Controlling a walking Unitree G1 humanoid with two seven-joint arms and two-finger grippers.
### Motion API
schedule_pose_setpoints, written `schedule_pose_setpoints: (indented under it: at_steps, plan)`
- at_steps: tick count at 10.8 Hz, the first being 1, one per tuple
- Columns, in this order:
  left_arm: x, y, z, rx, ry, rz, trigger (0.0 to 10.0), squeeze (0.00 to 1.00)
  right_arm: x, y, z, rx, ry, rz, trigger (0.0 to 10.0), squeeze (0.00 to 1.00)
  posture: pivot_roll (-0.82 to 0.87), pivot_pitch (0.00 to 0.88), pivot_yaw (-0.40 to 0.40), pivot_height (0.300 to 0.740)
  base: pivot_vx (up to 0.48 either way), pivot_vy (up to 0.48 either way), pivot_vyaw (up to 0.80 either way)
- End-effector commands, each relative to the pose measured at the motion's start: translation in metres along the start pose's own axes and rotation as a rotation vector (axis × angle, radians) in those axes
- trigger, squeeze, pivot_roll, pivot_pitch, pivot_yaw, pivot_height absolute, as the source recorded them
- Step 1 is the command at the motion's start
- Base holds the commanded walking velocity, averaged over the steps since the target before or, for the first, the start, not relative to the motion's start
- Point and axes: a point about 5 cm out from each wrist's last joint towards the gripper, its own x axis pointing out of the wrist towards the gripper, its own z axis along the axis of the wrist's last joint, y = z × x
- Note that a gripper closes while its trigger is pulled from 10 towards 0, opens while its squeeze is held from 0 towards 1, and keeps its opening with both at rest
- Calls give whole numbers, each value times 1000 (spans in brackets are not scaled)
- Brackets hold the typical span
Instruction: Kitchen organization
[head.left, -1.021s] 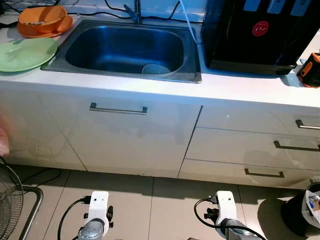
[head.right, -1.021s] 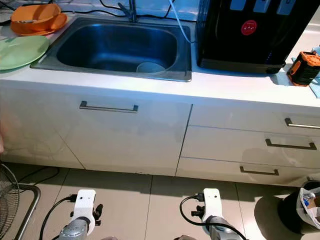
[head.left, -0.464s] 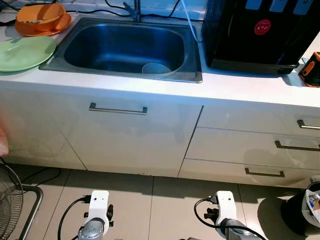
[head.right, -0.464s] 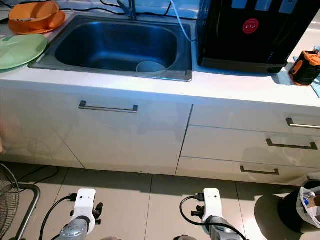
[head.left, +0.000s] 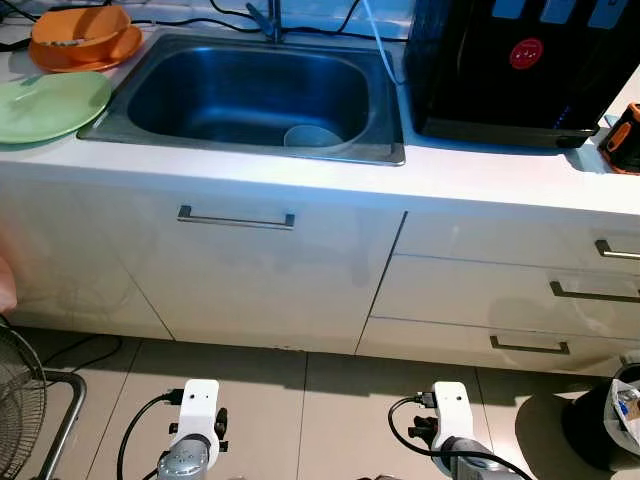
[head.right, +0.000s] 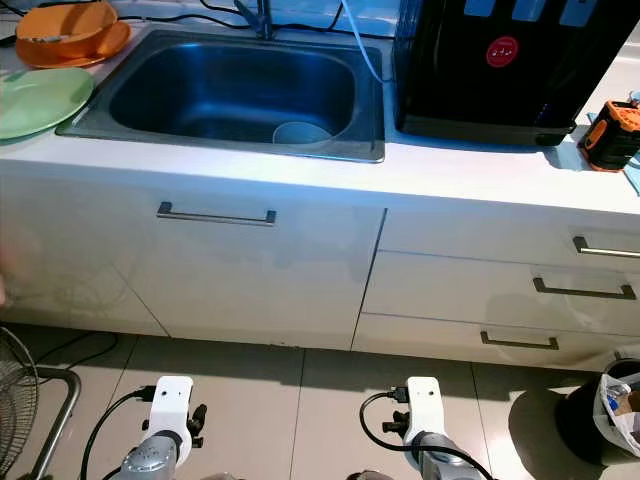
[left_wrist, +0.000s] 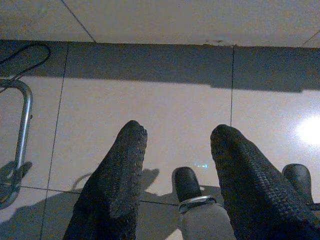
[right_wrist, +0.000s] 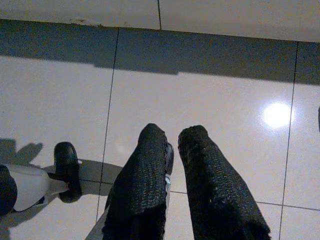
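A robot stands facing a white kitchen counter (head.left: 470, 175), looking down at it, with both arms hanging low by the tiled floor (head.left: 300, 400). The left gripper (left_wrist: 175, 145) points at the floor with its two black fingers (left_wrist: 122, 170) spread well apart and nothing between them. The right gripper (right_wrist: 172, 137) also points at the floor, its fingers drawn close with only a thin gap, holding nothing. Everything the tidying concerns lies well above and ahead of both grippers. A steel sink (head.left: 250, 150) is set in the counter, up and forward of the left gripper, and a pale round bowl (head.left: 312, 137) sits in its basin near the front wall. Further out to the left of that gripper, on the counter, a green plate (head.left: 50, 105) lies flat, and beyond it an orange bowl (head.left: 80, 30) rests on an orange plate. Up and ahead of the right gripper stands a black water dispenser (head.left: 520, 70), with an orange and black tool (head.left: 625, 140) just beside it. Closed drawers (head.left: 500, 290) and a cabinet door (head.left: 235, 270) fill the front below. Compared with half a second ago, almost nothing has changed: the scene has barely shifted and neither arm has risen. This suggests the robot has settled in front of the sink, and no dish has been reached for yet; the sorting is probably just starting.
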Motion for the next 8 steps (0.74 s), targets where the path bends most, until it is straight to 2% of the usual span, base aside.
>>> schedule_pose_setpoints:
  at_steps: [1,3,8]
  plan:
    - [-2,4,-9,3,40,11,10000,0,-1,-1,-3,14,14,-3,10000,0,10,101,-31,740,0,259,0]
    - [-3,6,-14,0,61,13,10000,0,-1,-2,-3,14,14,-3,10000,0,10,101,-32,740,0,249,0]
    - [-2,7,-12,-8,57,19,10000,0,-1,-2,-3,15,15,-3,10000,0,12,105,-33,740,0,0,0]
